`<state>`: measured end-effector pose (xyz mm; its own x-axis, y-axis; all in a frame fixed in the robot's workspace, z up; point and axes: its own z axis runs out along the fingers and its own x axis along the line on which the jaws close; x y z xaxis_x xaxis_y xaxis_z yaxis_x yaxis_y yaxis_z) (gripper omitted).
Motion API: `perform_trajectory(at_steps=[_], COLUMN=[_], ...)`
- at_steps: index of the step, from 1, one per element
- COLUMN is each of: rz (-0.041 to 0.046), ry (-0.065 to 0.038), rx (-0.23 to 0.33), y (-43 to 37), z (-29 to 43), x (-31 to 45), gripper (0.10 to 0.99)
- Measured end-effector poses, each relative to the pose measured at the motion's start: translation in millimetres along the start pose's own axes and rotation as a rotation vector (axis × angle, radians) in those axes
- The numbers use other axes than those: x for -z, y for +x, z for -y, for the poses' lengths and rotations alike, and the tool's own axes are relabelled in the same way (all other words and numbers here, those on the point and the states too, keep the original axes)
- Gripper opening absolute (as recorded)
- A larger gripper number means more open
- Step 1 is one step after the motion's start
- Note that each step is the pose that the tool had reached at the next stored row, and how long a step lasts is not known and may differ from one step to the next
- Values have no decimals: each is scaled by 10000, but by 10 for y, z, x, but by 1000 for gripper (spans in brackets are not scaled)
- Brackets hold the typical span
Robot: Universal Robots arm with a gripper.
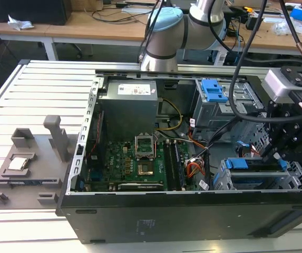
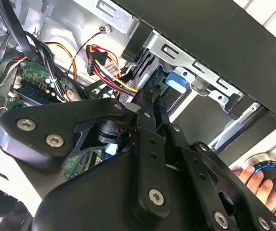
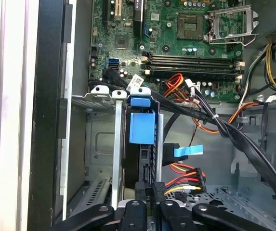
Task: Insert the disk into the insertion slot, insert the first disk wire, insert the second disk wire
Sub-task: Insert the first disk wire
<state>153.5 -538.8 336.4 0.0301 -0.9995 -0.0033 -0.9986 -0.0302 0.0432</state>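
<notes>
The disk (image 1: 248, 164), in its bright blue caddy, sits inside the insertion slot (image 1: 300, 182) of the perforated cage at the exterior view's right. Edge-on in the first wrist view, the disk (image 3: 141, 127) stands between the slot's metal rails (image 3: 99, 92). My gripper (image 3: 152, 193) is at the disk's near end with its fingers close together. A red, yellow and black disk wire (image 3: 186, 181) runs right up to them, and the fingers look shut on its black plug. In the second wrist view the gripper (image 2: 146, 98) points at the disk's blue tab (image 2: 175, 81).
A taller grey box with a blue latch (image 1: 214, 89) stands behind the cage. A blue-tagged cable (image 3: 188, 150) hangs beside the disk. Cable bundles cross above the motherboard (image 1: 135, 163). A person's hand (image 2: 252, 179) rests outside the case. A grey fixture (image 1: 29, 163) lies on the table.
</notes>
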Motion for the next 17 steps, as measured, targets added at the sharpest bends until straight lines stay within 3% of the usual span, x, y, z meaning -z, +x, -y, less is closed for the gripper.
perform_trajectory(at_steps=[7, 8, 9, 10, 11, 12, 15, 17], rz=[11, 4, 3, 2, 4, 1, 3, 3], ry=[0, 1, 0, 1, 1, 1, 0, 1], rx=[1, 1, 0, 1, 0, 0, 0, 0], y=[0, 0, 0, 0, 0, 0, -4, -9], z=[1, 1, 1, 0, -5, -8, -14, -16], x=[-22, -19, -18, 4, 121, 192, 317, 361], gripper=[184, 247, 247, 247, 247, 247, 247, 247])
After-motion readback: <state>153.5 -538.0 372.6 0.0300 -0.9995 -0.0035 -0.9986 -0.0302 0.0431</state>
